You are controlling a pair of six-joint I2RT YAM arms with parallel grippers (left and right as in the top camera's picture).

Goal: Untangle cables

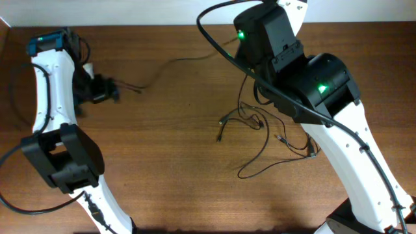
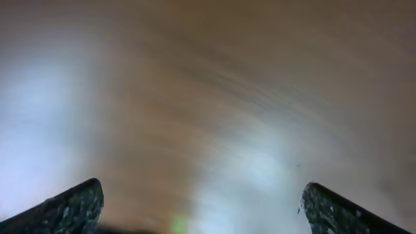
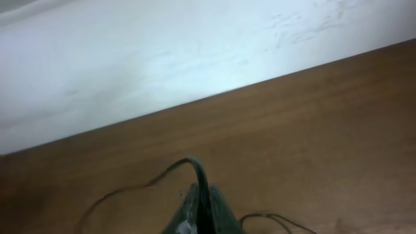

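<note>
Cables [image 1: 260, 130]: lying in a loose tangle on the wooden table [image 1: 175, 169], right of centre, partly passing under the right arm [image 1: 325, 97]. Trailing one strand [image 1: 185, 60] leftwards across the far side, ending just beside the left gripper [image 2: 201, 188]. Showing that gripper spread wide in the motion-blurred left wrist view, fingers [image 2: 71, 208] sitting at the bottom corners, holding nothing. Showing the right gripper [image 3: 198, 211] pinched narrow on a thin black cable [image 3: 195, 162], arching up out of the fingertips above the tabletop.
</note>
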